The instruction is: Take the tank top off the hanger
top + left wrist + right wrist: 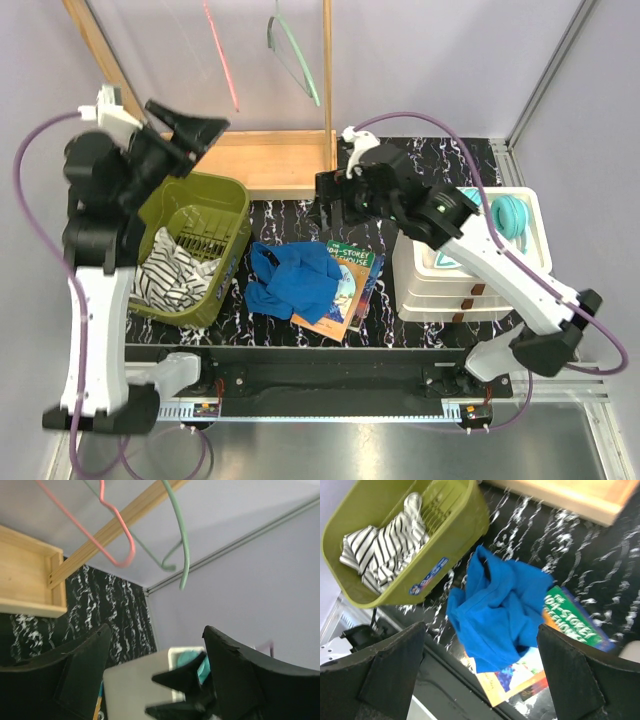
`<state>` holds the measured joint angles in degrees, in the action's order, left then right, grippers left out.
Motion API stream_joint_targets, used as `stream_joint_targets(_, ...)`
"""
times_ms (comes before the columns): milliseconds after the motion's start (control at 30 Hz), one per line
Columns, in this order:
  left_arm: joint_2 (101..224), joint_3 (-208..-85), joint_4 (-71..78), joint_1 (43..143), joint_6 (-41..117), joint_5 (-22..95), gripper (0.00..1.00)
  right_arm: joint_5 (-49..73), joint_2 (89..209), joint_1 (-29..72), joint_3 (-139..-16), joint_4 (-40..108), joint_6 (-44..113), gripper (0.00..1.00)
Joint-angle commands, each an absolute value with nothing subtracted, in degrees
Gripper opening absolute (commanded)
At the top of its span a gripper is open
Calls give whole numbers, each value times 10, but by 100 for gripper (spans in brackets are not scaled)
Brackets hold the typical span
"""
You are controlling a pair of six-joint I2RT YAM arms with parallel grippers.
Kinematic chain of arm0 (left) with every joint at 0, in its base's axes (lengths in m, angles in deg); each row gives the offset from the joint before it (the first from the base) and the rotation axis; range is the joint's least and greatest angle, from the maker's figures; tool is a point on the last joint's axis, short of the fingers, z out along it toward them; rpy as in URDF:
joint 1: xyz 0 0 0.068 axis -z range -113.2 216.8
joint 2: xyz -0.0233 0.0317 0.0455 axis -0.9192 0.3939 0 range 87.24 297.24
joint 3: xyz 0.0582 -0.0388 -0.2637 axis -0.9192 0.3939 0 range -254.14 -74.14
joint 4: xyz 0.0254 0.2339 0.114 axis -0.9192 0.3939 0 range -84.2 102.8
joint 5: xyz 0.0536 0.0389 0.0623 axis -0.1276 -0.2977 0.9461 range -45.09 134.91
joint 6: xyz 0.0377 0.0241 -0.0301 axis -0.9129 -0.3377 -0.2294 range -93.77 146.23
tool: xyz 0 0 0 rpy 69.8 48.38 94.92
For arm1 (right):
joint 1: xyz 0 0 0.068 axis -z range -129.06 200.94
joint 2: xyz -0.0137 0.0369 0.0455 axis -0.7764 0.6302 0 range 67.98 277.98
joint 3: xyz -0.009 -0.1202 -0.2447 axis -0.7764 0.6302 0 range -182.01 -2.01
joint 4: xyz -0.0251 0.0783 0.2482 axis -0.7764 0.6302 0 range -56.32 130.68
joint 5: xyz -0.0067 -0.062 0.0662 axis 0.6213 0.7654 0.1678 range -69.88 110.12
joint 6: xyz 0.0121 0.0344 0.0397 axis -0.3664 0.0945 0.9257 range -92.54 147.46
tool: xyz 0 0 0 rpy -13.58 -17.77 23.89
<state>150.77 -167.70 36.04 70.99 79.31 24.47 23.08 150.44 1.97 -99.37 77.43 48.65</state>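
Observation:
A blue tank top lies crumpled on the black marbled table, partly over a picture book; it also shows in the right wrist view. A green hanger and a pink hanger hang bare from the wooden rail; both show in the left wrist view, green and pink. My left gripper is open and empty, raised at the back left. My right gripper is open and empty above the table, behind the tank top.
An olive basket at the left holds a striped cloth. White stacked trays at the right carry a teal object. A wooden rack base with an upright post stands at the back.

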Motion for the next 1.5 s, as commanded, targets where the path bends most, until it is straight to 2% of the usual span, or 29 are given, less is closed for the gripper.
stream_joint_targets(0,1417,-1587,408,709,710,215,80,143,1540,20,-1022,726,509,100)
stream_joint_targets(133,1355,-1497,487,766,683,221,79,136,1551,20,-1011,713,531,100)
stream_joint_targets(267,1325,-1414,518,889,685,334,79,160,1526,20,-983,708,536,100)
stream_joint_targets(367,1346,-1379,525,976,675,447,83,191,1495,21,-959,709,534,100)
stream_joint_targets(567,1468,-1352,535,1097,633,519,92,252,1424,21,-913,713,534,99)
stream_joint_targets(733,1551,-1329,518,1098,637,541,93,288,1373,22,-877,721,549,100)
stream_joint_targets(933,1612,-1304,568,1076,796,539,87,310,1349,22,-870,730,550,100)
stream_joint_targets(1000,1619,-1304,569,1077,807,536,99,308,1349,22,-870,731,552,100)
stream_joint_targets(1133,1609,-1265,576,1038,876,521,99,301,1349,21,-869,733,557,100)
stream_joint_targets(1267,1597,-1216,514,1012,950,466,99,296,1346,22,-865,733,566,100)
stream_joint_targets(1467,1624,-1214,468,1011,984,510,99,280,1348,22,-859,734,573,100)
